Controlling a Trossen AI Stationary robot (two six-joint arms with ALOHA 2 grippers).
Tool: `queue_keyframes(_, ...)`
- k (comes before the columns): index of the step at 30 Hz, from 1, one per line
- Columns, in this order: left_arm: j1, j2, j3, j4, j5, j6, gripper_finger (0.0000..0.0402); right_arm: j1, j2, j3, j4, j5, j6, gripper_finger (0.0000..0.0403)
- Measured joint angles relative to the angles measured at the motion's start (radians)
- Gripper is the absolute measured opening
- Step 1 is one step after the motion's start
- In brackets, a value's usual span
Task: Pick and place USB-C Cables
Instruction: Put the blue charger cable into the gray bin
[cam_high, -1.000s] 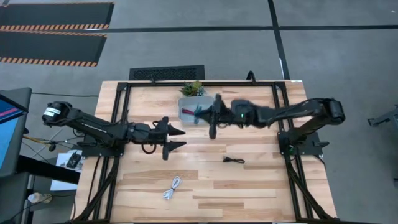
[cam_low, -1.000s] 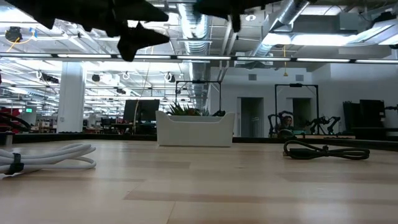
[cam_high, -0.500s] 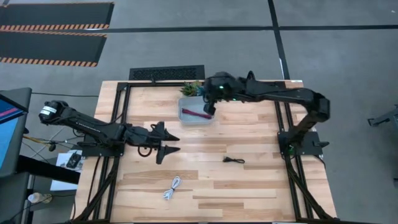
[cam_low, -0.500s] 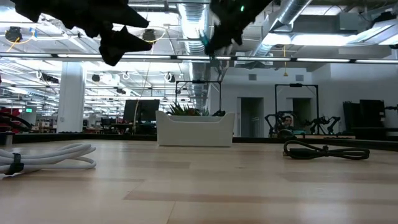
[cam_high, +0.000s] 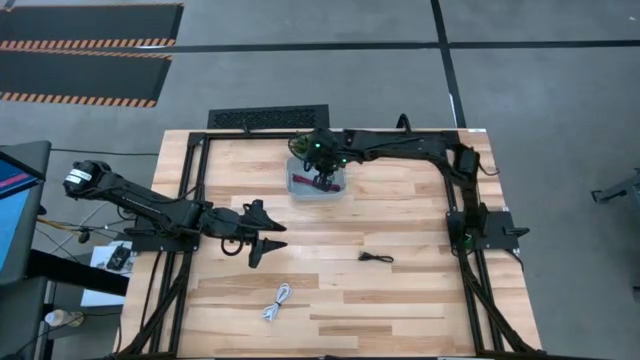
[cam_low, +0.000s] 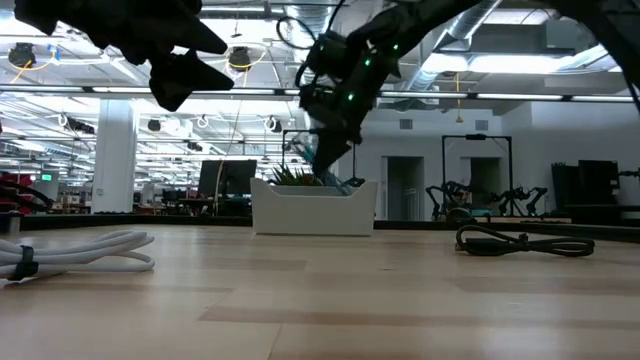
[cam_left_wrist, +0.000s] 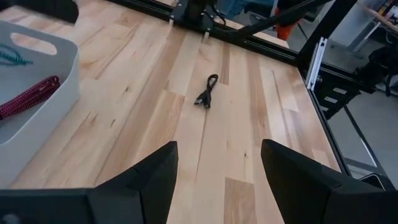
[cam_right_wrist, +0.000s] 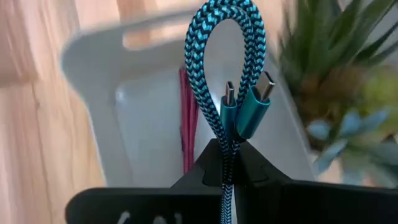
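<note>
My right claw (cam_right_wrist: 227, 163) is pinching the teal cable (cam_right_wrist: 229, 74) over the bin (cam_high: 300, 185) at top center; left claw (cam_high: 272, 237) hangs open mid-left above the counter (cam_high: 400, 220).

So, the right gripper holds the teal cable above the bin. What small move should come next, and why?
Probably lower a little and open. The right gripper is shut on the teal cable, which hangs over the bin where the maroon cable already lies. The left gripper waits open over the table.

maroon cable (cam_right_wrist: 188, 118) partly hidden behind teal cable (cam_right_wrist: 227, 74), plant (cam_right_wrist: 345, 81) blurred
</note>
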Motion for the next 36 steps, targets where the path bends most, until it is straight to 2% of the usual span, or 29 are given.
queue_keyframes(8,0.0,0.0,-0.001,-0.019,-0.03,-0.013,0.0219,0.002,0.059,0.004,-0.008,-0.033,0.003,0.0014)
queue_keyframes(30,0.0,0.0,-0.002,-0.03,-0.059,-0.024,0.0219,0.005,0.142,0.003,-0.015,-0.019,0.081,0.0014)
queue_keyframes(36,0.0,0.0,-0.002,-0.034,-0.059,-0.024,0.0219,0.006,0.142,0.002,-0.014,0.005,0.086,0.0038)
